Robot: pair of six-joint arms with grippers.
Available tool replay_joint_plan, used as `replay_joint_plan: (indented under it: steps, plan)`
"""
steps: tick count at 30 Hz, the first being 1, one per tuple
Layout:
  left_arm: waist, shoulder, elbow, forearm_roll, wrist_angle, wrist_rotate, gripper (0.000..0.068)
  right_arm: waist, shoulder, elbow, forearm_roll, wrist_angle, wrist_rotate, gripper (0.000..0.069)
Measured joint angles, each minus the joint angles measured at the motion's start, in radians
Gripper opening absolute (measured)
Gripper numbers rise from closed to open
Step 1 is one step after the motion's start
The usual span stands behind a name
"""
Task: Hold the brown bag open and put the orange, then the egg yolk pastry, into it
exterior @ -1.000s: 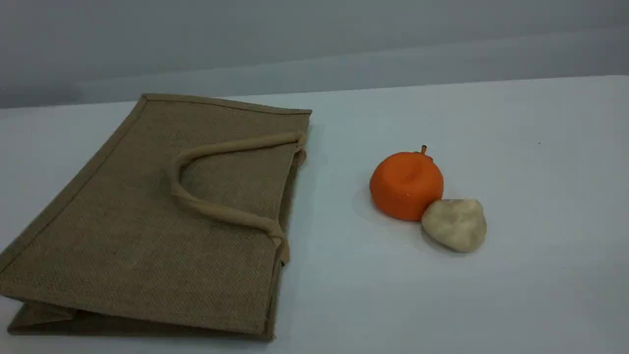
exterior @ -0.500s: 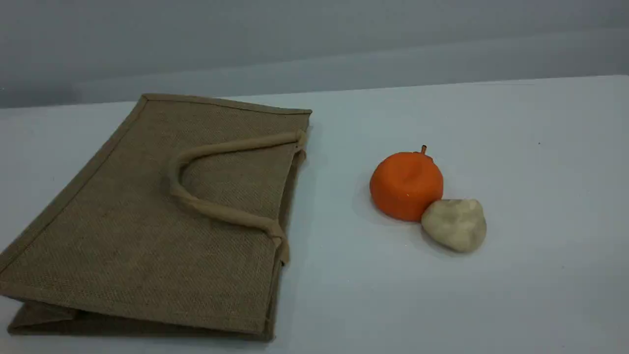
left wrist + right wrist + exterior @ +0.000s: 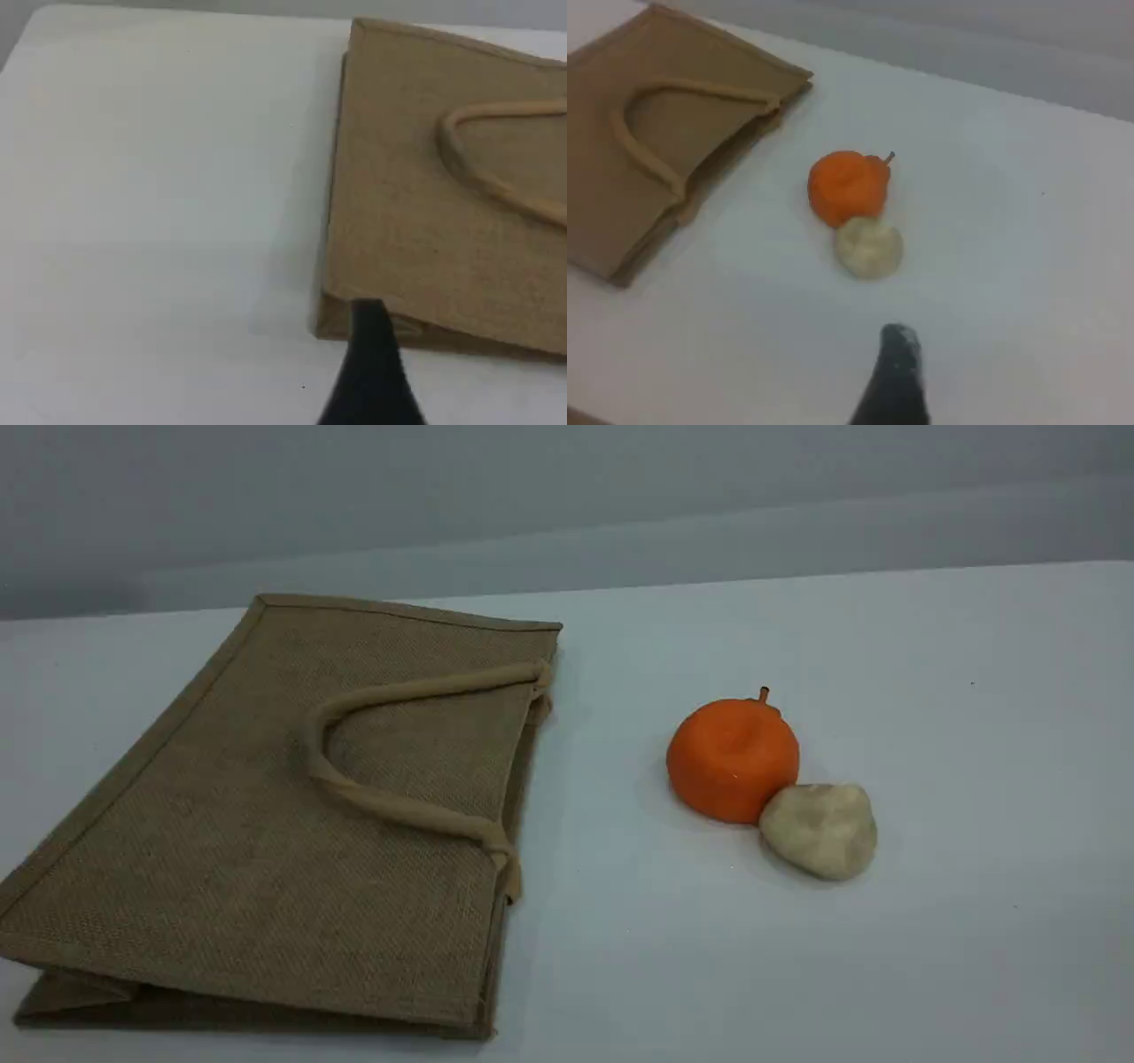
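The brown bag [image 3: 266,824] lies flat and closed on the left of the white table, one beige handle [image 3: 390,804] resting on its upper face, its mouth edge facing right. The orange [image 3: 732,759] sits right of it, stem up. The egg yolk pastry [image 3: 819,830] touches the orange's front right side. Neither arm appears in the scene view. In the left wrist view a black fingertip [image 3: 370,354] hovers above the table by the bag's [image 3: 425,204] folded edge. The right wrist view shows a black fingertip [image 3: 897,372] high above the table, short of the pastry [image 3: 869,248] and orange [image 3: 848,186]. Neither gripper holds anything.
The white table [image 3: 930,691] ends at a far edge against a grey wall. In the left wrist view bare tabletop [image 3: 159,195] stretches beside the bag, and the table's corner shows at the upper left.
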Motion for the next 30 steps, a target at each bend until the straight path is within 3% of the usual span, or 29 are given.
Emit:
replay_joint_plan:
  steps: [7, 12, 22, 30]
  plan:
    - [0.0, 0.031, -0.004, 0.0, 0.0, -0.007, 0.0467, 0.0, 0.001, -0.005, 0.001, -0.031, 0.054, 0.0552]
    - [0.0, 0.144, -0.055, 0.062, -0.046, -0.038, 0.0467, 0.0, 0.102, -0.045, -0.002, -0.031, 0.072, 0.0552]
    - [0.0, 0.496, -0.246, 0.072, -0.129, -0.058, 0.0467, 0.0, 0.402, -0.269, -0.01, -0.159, 0.076, 0.0552]
    - [0.0, 0.769, -0.393, 0.028, -0.2, -0.058, 0.0467, 0.0, 0.672, -0.432, -0.01, -0.159, 0.077, 0.0552]
